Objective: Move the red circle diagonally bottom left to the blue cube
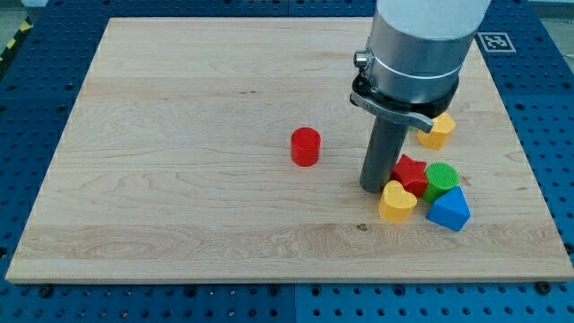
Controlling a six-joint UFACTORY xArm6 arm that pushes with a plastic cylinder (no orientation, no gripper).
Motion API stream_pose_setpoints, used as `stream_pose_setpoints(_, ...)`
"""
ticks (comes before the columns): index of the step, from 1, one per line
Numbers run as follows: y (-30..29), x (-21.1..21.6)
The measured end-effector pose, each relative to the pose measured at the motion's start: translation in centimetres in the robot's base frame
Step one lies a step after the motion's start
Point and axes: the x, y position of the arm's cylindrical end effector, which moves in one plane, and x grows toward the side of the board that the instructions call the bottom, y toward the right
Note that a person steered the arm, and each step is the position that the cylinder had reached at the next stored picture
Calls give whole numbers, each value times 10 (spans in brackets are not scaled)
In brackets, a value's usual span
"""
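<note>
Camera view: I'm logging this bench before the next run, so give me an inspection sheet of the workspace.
Surface: wooden board, flat, lying on a blue perforated bench.
Job's things: red circle stands alone near the board's middle; blue block, wedge-like rather than clearly a cube, sits at the view's lower right.
Clutter: yellow heart, red block and green block cluster with the blue block; another yellow block lies above them.
Grippers: my right one in view; my tip rests just left of the red block, right of the red circle.
Cables: nothing seen.
Surroundings: a printed marker at the view's top right.
</note>
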Motion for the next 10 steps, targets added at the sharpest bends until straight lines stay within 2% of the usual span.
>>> stream_pose_setpoints(2, -89, 0)
stream_pose_setpoints(5, -85, -2)
stream_pose_setpoints(9, -76, -53)
stream_pose_setpoints(10, -74, -80)
